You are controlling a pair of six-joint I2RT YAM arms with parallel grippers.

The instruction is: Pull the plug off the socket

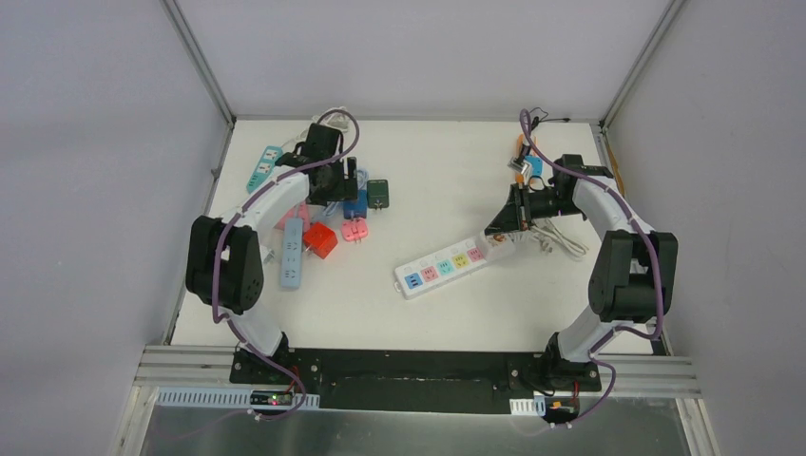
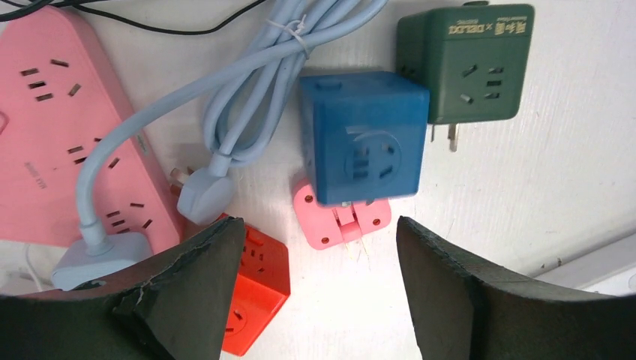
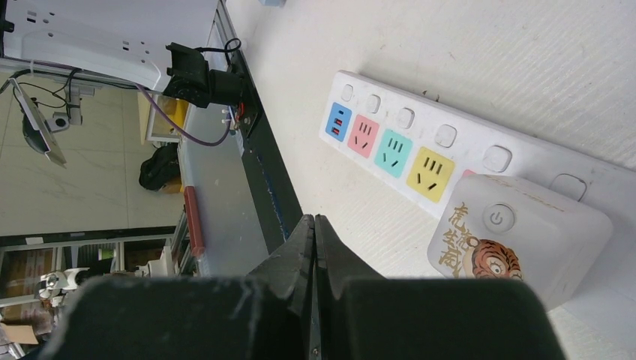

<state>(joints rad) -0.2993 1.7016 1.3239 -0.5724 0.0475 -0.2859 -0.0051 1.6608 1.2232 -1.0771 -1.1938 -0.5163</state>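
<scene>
The white, rounded plug block [image 3: 517, 240], printed with a tiger and a power button, sits seated at one end of the long white power strip [image 3: 427, 120], which lies right of centre on the white desk [image 1: 447, 180]. My right hand [image 3: 315, 247] hovers just beside it, fingers pressed together and gripping nothing. Four coloured outlets, blue, pink, teal and yellow, show bare in the right wrist view; the top view shows the tiger print small. Across the desk, my left hand [image 2: 319, 225] stands wide apart and empty over a blue cube adapter [image 2: 364, 146], a dark green adapter [image 2: 465, 64], a small pink plug [image 2: 341, 221] and an orange-red cube adapter [image 2: 259, 285].
</scene>
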